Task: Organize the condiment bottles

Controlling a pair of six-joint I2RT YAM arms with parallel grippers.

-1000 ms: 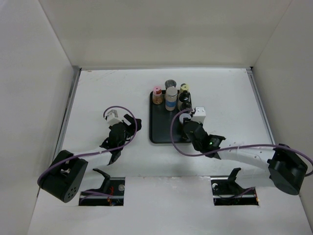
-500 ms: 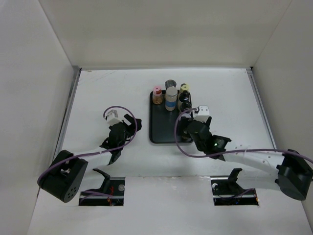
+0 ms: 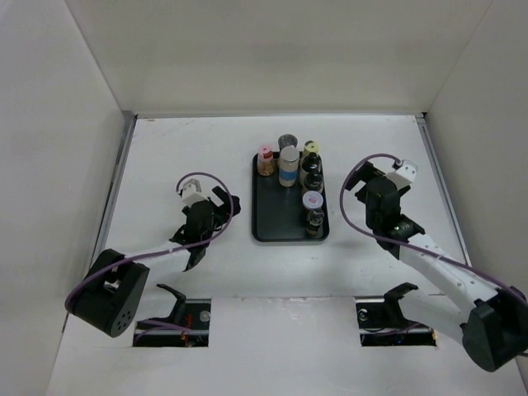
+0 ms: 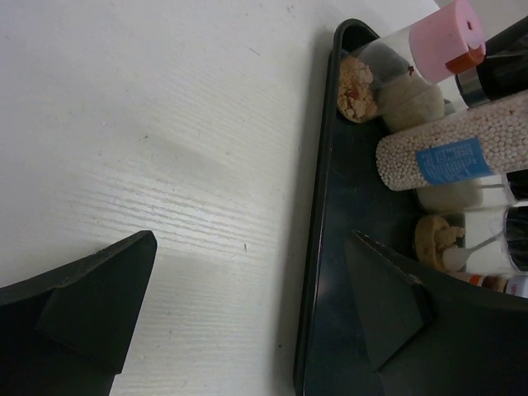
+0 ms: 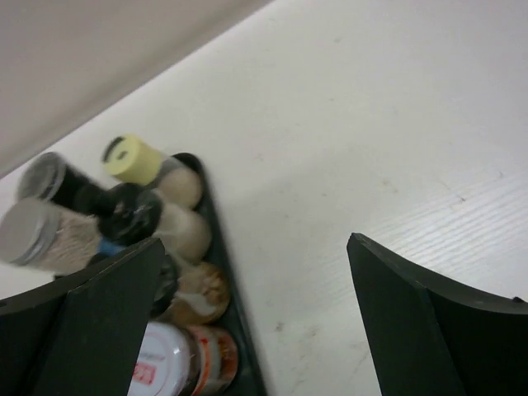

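Now, on one flat black rectangular tray [image 3: 266, 216] mid-bench [image 3: 165, 148], eight round condiment bottles [image 3: 313, 177] upright, clustered, seven small plus one taller blue-banded cylinder [image 3: 288, 167]; alongside, left claw [image 4: 252, 247] and right claw [image 5: 256, 243] spread wide, clutching nothing.

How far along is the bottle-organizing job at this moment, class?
Done: all condiment bottles in view sit on the black tray, none on the table. In hand: nothing; the left fingers and right fingers are open and empty. Left: apparently nothing, except perhaps neatening rows.
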